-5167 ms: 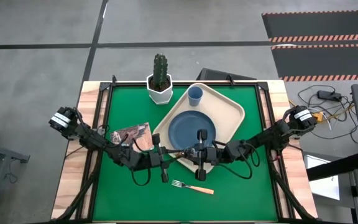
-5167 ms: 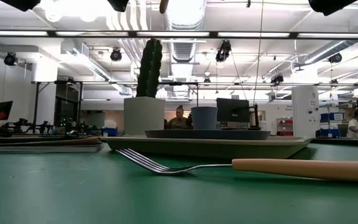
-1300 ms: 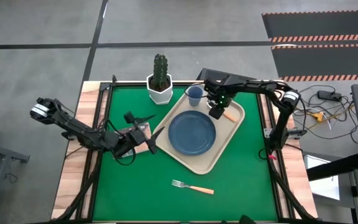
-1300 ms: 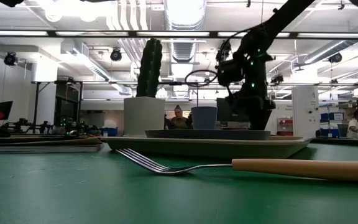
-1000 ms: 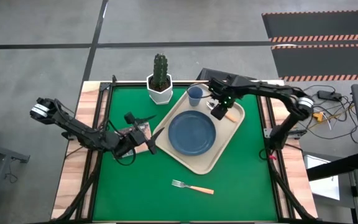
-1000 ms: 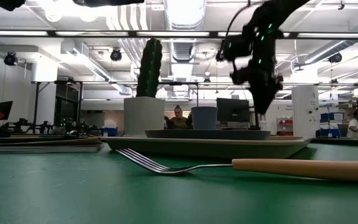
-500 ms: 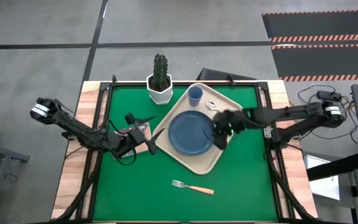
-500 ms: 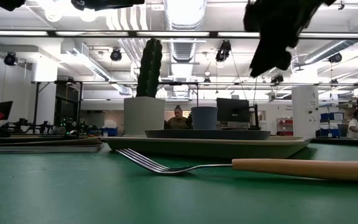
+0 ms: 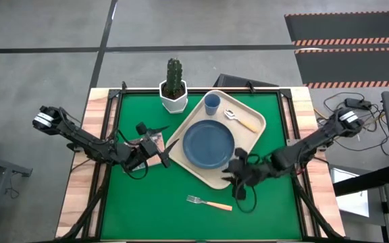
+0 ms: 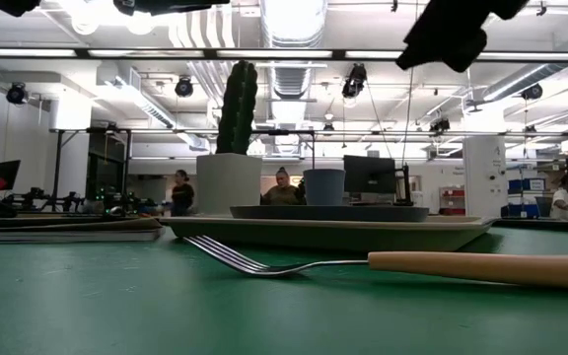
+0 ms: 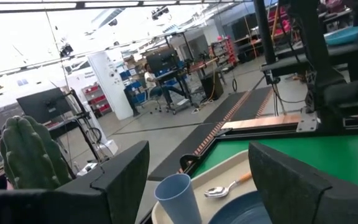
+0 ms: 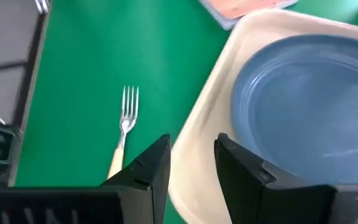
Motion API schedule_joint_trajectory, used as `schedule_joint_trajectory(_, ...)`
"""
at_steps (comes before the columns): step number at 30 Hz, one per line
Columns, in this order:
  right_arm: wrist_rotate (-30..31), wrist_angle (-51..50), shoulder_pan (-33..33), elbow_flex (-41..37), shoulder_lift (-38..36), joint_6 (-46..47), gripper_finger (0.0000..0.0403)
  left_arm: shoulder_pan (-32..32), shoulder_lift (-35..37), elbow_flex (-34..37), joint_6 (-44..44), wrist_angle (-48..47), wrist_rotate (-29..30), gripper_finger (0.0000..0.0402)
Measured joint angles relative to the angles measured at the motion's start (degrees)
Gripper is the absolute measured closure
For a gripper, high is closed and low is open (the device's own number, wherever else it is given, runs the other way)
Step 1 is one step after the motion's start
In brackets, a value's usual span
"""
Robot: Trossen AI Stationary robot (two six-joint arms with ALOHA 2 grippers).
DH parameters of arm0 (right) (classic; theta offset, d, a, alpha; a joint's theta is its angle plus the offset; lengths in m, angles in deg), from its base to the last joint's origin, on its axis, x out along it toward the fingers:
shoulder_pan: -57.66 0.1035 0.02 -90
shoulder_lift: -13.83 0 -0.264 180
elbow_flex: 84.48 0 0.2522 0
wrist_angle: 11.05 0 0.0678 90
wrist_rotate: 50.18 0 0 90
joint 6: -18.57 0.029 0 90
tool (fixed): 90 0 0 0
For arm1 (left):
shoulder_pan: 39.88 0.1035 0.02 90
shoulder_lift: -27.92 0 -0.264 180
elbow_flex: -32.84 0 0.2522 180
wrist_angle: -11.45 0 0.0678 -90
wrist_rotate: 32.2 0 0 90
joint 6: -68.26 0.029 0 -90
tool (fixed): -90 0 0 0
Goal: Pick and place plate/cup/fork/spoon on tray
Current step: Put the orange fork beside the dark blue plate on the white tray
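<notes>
The cream tray (image 9: 250, 138) lies aslant on the green mat. On it are the dark blue plate (image 9: 209, 144), the blue cup (image 9: 212, 102) upright at its far corner, and the spoon (image 9: 242, 119) by its right rim. The fork (image 9: 209, 202) rests flat on the mat near the front edge, tines (image 12: 129, 99) toward the table's left. My right gripper (image 9: 236, 181) hovers open over the tray's near corner, between plate and fork, with nothing between its fingers (image 12: 148, 168). My left gripper (image 9: 164, 138) waits open at the tray's left, holding nothing.
A cactus in a white pot (image 9: 173, 94) stands at the mat's far edge, left of the tray. A small picture card (image 9: 146, 144) lies under the left arm. Bare green mat (image 9: 269, 209) spreads around the fork. People show far off in the room behind.
My right gripper has risen from above the spoon and travelled toward the table's near edge, across the plate's right side to the tray's near corner, toward the fork. The spoon stays lying on the tray.
</notes>
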Motion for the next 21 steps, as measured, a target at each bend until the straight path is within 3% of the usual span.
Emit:
schedule_joint_trajectory(10,0.09,-1.2,6.87,10.68,18.84,0.07,0.0291,-0.51,0.0,0.08,-0.01,-0.02,-0.17,0.0148)
schedule_joint_trajectory(21,0.11,-15.75,7.88,27.18,34.76,3.47,0.0291,-1.46,0.0,0.13,0.08,0.0,-0.34,0.0148)
